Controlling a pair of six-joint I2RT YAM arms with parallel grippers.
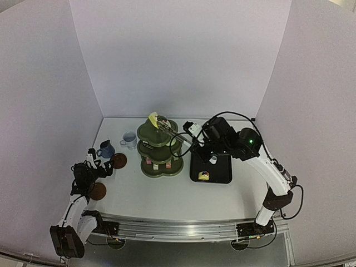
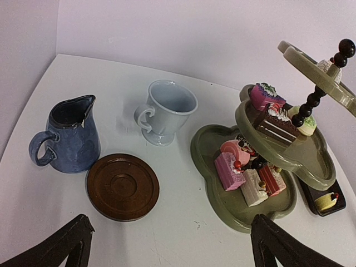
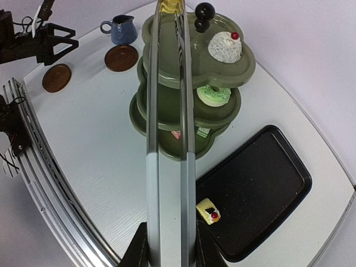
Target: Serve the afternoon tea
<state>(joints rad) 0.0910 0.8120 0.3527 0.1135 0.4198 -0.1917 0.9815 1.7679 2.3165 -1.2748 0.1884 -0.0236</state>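
The dark green three-tier stand (image 1: 160, 158) stands mid-table with several small cakes (image 2: 245, 175) on its tiers. My right gripper (image 3: 169, 250) is shut on the metal tongs (image 3: 154, 111). The tongs' tips hold a yellow cake (image 1: 153, 118) over the top tier, beside a white cherry-topped cake (image 3: 225, 47). Another yellow cake (image 3: 208, 212) lies on the black tray (image 3: 267, 183). The dark blue jug (image 2: 69, 133), the pale mug (image 2: 167, 111) and a brown saucer (image 2: 122, 187) sit left of the stand. My left gripper (image 2: 172, 253) is open and empty, just short of that saucer.
A second brown saucer (image 1: 98, 191) lies nearer the front left, beside my left arm. The tray (image 1: 222, 172) sits right of the stand, under my right arm. White walls enclose the table on three sides.
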